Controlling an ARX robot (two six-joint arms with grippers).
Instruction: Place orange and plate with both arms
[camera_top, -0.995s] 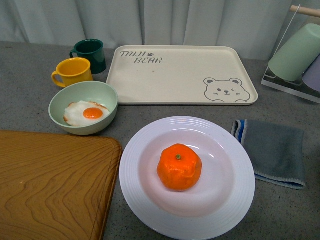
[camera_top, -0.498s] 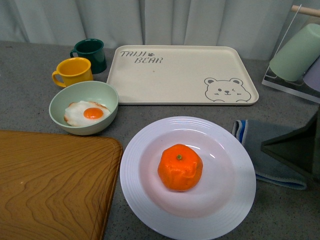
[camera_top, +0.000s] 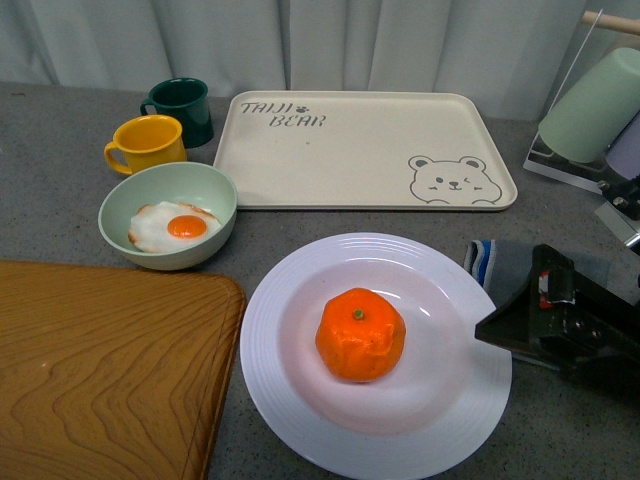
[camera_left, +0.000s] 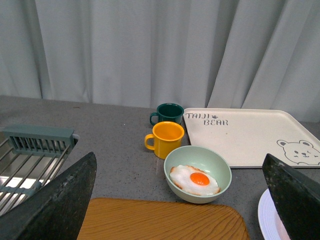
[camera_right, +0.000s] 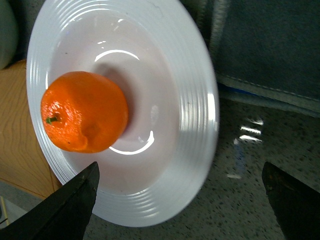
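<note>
The orange (camera_top: 360, 334) sits in the middle of the white plate (camera_top: 440, 405) at the front centre of the grey table. My right gripper (camera_top: 545, 330) is open and empty, low at the plate's right side, with one fingertip (camera_top: 482, 335) over the rim. In the right wrist view the orange (camera_right: 84, 111) and plate (camera_right: 190, 115) lie ahead of the open right gripper (camera_right: 182, 210). My left gripper (camera_left: 175, 215) is open and empty, above the wooden board, and is out of the front view. A sliver of the plate (camera_left: 270, 220) shows in its view.
A pale green bowl with a fried egg (camera_top: 167, 214), a yellow mug (camera_top: 147, 143) and a dark green mug (camera_top: 182, 108) stand back left. A beige bear tray (camera_top: 365, 150) lies behind the plate. There is a wooden board (camera_top: 100, 370) left, a grey cloth (camera_top: 565, 285) right, and a cup rack (camera_top: 595, 105) far right.
My right gripper has come into the front view from the right and moved left over the cloth to the plate's right rim. The orange and plate have not moved.
</note>
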